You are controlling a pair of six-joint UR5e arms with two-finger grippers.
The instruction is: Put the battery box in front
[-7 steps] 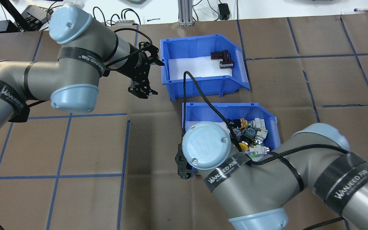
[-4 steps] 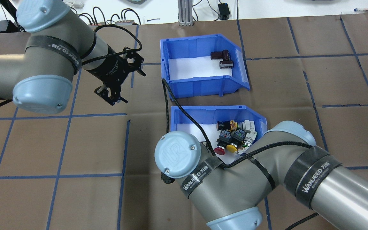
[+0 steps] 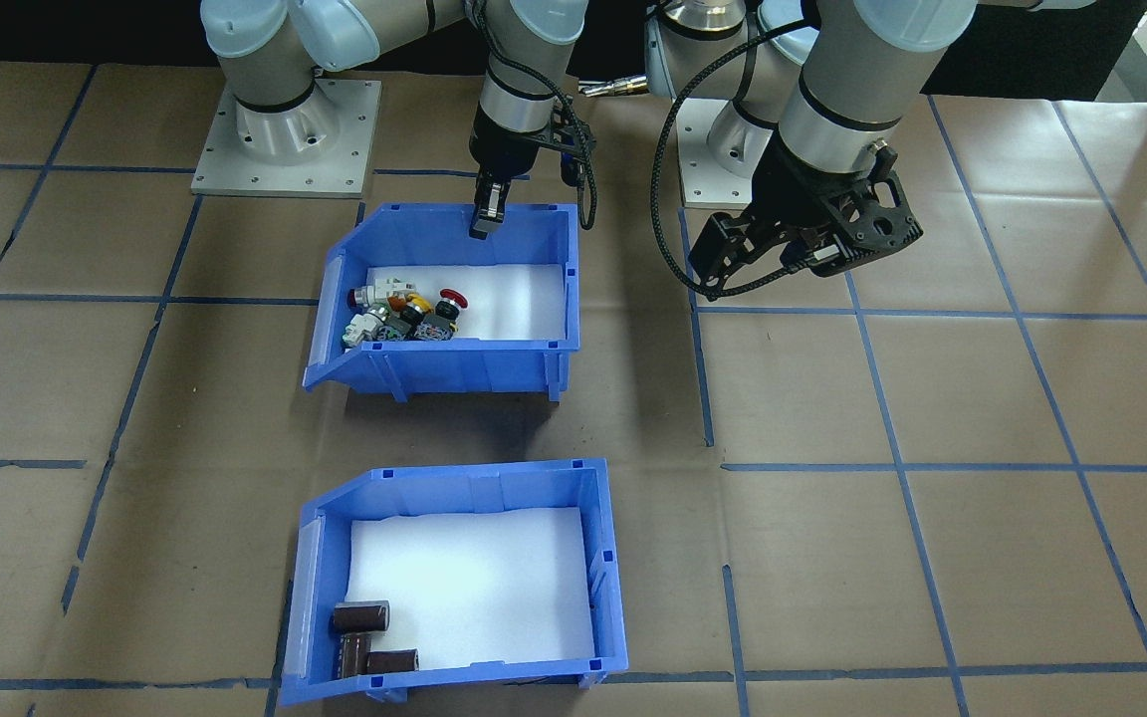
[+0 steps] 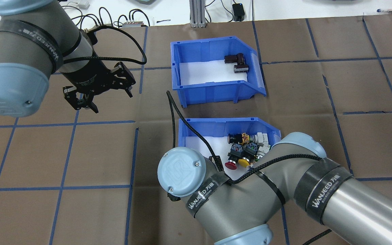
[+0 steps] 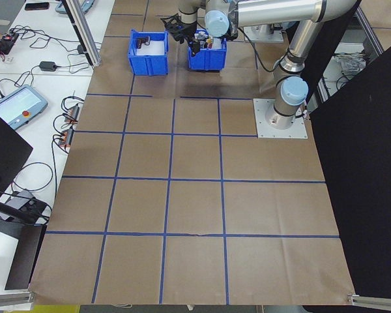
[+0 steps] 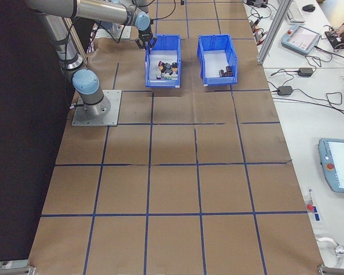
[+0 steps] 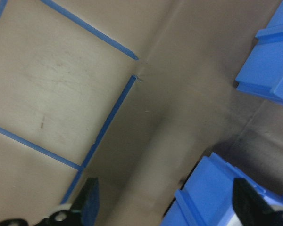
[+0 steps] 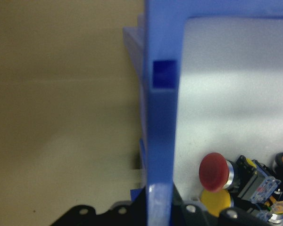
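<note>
The battery box (image 4: 213, 85), a blue bin with a white foam floor and dark brown batteries (image 4: 237, 63), stands at the far side of the table; in the front-facing view the battery box (image 3: 608, 558) is the nearer bin. My left gripper (image 4: 95, 90) hangs open over bare table to its left, apart from it, and the left wrist view shows both fingertips (image 7: 89, 202) with nothing between them. My right gripper (image 3: 482, 214) is shut on the rear wall of the switch box (image 4: 216, 124); that blue wall (image 8: 161, 117) runs between its fingers.
The switch box (image 3: 454, 363) holds several colourful push-buttons (image 4: 245, 151) and sits just on the robot's side of the battery box. Cables and small devices (image 4: 131, 22) line the table's far edge. Both arm base plates (image 3: 285, 139) stand at the robot's side.
My left gripper has drawn back leftward, away from the battery box. The right arm has dragged the switch box to the left and slightly toward the robot. The battery box has not moved.
</note>
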